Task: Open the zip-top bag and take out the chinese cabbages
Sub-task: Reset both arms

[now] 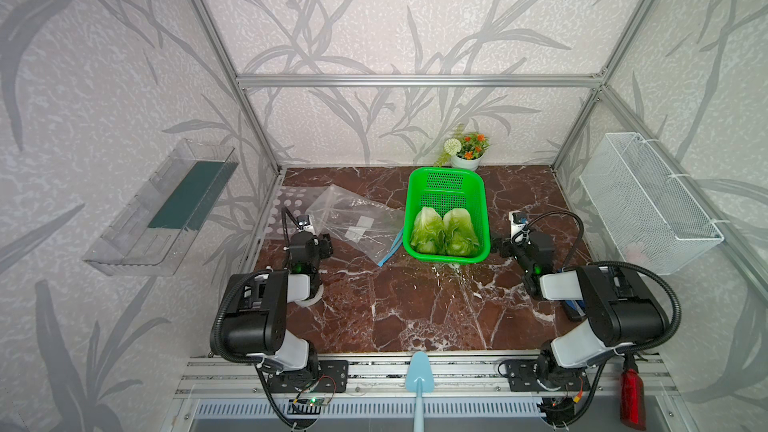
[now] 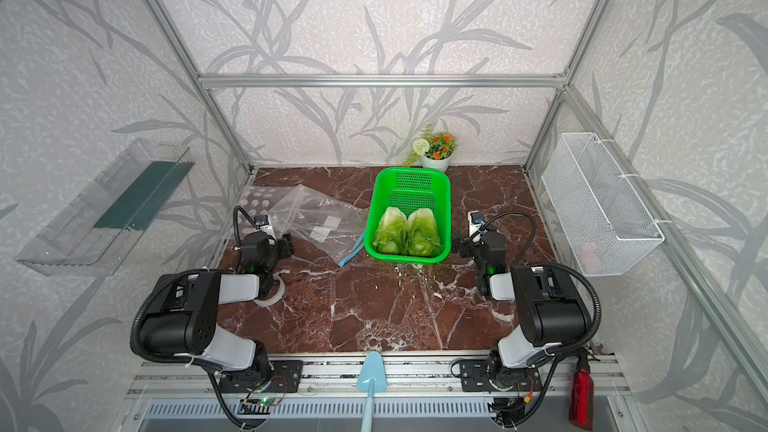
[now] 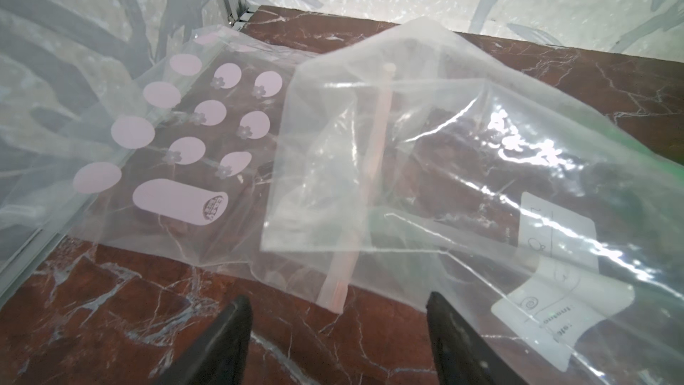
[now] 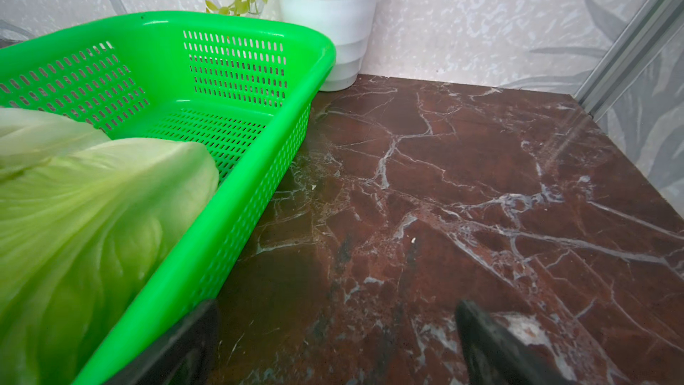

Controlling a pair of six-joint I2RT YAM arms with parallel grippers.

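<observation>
The clear zip-top bag (image 1: 357, 224) (image 2: 324, 222) lies crumpled and empty-looking on the marble table, its blue zip edge toward the green basket (image 1: 482, 201) (image 2: 447, 201). Two chinese cabbages (image 1: 428, 230) (image 1: 460, 231) (image 2: 390, 230) lie side by side in the basket's near half. My left gripper (image 1: 326, 245) (image 3: 337, 309) is open just short of the bag's (image 3: 444, 179) near edge, with nothing between its fingers. My right gripper (image 1: 498, 245) (image 4: 337, 312) hangs open beside the basket's (image 4: 259, 27) right wall, over bare table, and a cabbage (image 4: 92, 216) shows close by.
A second clear bag with pink dots (image 1: 286, 197) (image 3: 185, 142) lies partly under the zip-top bag by the left wall. A white flower pot (image 1: 465, 160) stands behind the basket. A wire basket (image 1: 648, 201) and a clear tray (image 1: 162, 209) hang on the side walls. A blue spatula (image 1: 419, 371) sits at the front rail.
</observation>
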